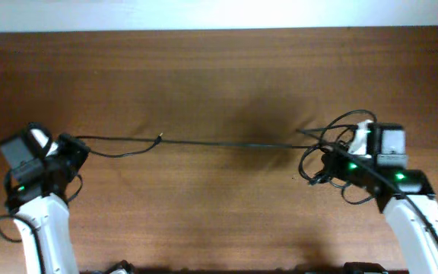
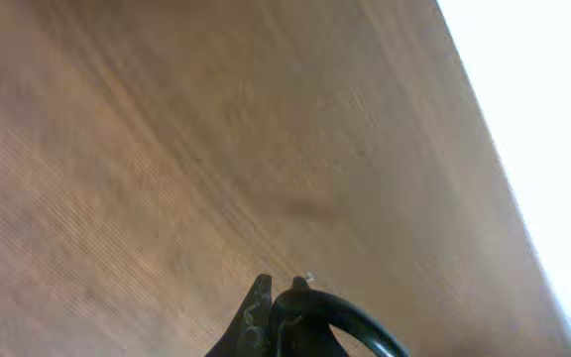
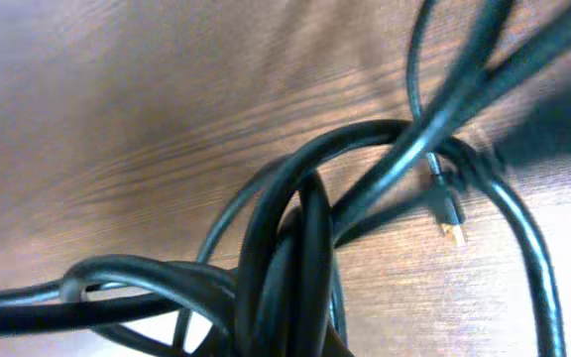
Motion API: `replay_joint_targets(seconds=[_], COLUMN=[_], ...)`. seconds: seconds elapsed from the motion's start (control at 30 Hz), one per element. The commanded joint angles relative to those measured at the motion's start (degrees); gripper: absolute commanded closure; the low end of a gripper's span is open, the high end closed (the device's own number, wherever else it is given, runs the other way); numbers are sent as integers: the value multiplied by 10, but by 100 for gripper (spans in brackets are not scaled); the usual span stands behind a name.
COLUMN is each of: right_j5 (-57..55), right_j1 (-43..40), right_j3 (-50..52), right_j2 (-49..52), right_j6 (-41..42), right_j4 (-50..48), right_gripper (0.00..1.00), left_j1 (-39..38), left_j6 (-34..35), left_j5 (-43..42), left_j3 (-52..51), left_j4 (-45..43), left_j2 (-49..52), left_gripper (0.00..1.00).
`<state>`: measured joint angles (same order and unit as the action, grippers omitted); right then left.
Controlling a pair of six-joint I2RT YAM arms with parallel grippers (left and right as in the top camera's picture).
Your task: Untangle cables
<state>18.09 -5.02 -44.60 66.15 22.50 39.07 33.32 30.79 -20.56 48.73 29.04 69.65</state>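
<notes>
The black cables show in the overhead view as one thin cord (image 1: pixel 226 142) stretched across the table from my left gripper (image 1: pixel 77 147) to a tangled bunch (image 1: pixel 333 144) at my right gripper (image 1: pixel 327 164). A small plug end (image 1: pixel 160 138) lies along the cord. In the left wrist view my left gripper (image 2: pixel 274 296) is shut on a cable (image 2: pixel 360 319) that curves off to the right, with a small metal tip (image 2: pixel 308 279) at the fingertips. In the right wrist view the looped cables (image 3: pixel 300 248) fill the frame and hide the jaws; a gold-tipped plug (image 3: pixel 451 228) hangs beside them.
The brown wooden table (image 1: pixel 219 76) has a pale wall along its far edge (image 1: pixel 219 15). That bright edge also shows in the left wrist view (image 2: pixel 543 119). Thicker arm wires loop by each arm base (image 1: pixel 6 224).
</notes>
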Motion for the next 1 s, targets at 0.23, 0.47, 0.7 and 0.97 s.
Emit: replay_joint_targets(seconds=[0.23, 0.47, 0.7, 0.97], right_j5=[-83, 179, 225, 233], right_j1=[-96, -43, -30, 57], right_j3=[1, 1, 1, -1], right_j2=[115, 115, 115, 115], right_j6=[-29, -129, -190, -208], right_j4=[-17, -9, 26, -53], right_gripper=[55, 44, 43, 38], left_j1=[138, -170, -324, -335], left_j6=[111, -152, -29, -146], left_j5=[2, -146, 237, -85], left_j3=[11, 11, 11, 11], left_j4=[-24, -89, -86, -133], left_j2=[-2, 1, 134, 197], left_gripper=[100, 97, 43, 1])
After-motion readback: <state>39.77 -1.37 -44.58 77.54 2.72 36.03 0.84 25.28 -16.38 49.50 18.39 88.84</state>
